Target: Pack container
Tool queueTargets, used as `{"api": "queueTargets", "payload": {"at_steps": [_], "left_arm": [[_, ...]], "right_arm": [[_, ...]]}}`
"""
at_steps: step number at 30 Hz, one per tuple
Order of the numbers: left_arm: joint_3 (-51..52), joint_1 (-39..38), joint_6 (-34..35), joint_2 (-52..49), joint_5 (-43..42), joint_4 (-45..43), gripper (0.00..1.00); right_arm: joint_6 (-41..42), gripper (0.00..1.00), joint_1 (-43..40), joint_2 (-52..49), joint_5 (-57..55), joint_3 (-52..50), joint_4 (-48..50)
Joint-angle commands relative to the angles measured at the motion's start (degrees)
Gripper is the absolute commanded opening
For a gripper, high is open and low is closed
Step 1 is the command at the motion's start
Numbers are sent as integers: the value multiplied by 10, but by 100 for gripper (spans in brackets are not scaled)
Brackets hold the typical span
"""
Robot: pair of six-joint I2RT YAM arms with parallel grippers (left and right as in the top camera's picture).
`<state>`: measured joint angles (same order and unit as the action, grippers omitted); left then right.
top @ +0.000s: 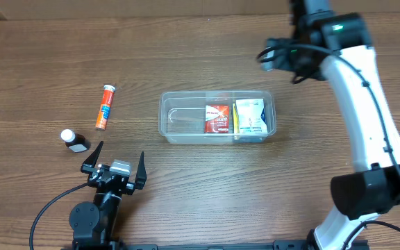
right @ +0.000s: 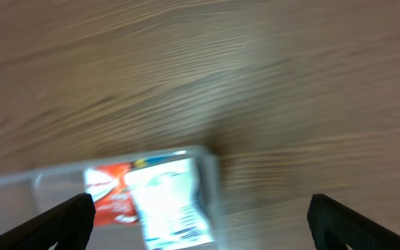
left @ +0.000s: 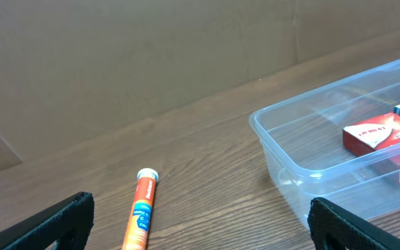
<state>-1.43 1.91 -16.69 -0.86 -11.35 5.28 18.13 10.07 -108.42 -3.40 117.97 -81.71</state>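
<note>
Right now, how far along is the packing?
Done: a red box and a white box lie inside the container. In hand: nothing; the left gripper and right gripper are both open and empty. Left: the orange tube and the small dark bottle lie on the table, outside it.

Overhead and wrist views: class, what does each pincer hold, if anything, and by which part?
Nothing is held. The left pincer and the right pincer are both open, with no object between their fingers.
</note>
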Motion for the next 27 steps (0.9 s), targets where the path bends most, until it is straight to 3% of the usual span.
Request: {"api": "queueTargets", "payload": {"at_steps": [1, 7, 15, 17, 20, 24, 27], "left_arm": [[3, 3, 4, 5, -3, 0, 100], [3, 3, 4, 5, -3, 0, 100], [3, 3, 6, 5, -7, -17, 100], [-3, 4, 38, 5, 15, -55, 100], [-40, 16, 102, -10, 87, -39, 100], [-155, 65, 113, -156, 63, -2, 100], [-294, 120, 125, -359, -42, 35, 100]], "right_arm": [[-2, 100, -80, 15, -15, 14, -8], [-2, 100, -176, 15, -15, 14, -10], [-2, 100, -188, 15, -15, 14, -9], [-2, 100, -188, 15, -15, 14, -9], [-2, 100, -188, 15, -15, 14, -9], [-2, 100, -188, 15, -15, 14, -9], [-2, 100, -188, 15, -15, 14, -9]]}}
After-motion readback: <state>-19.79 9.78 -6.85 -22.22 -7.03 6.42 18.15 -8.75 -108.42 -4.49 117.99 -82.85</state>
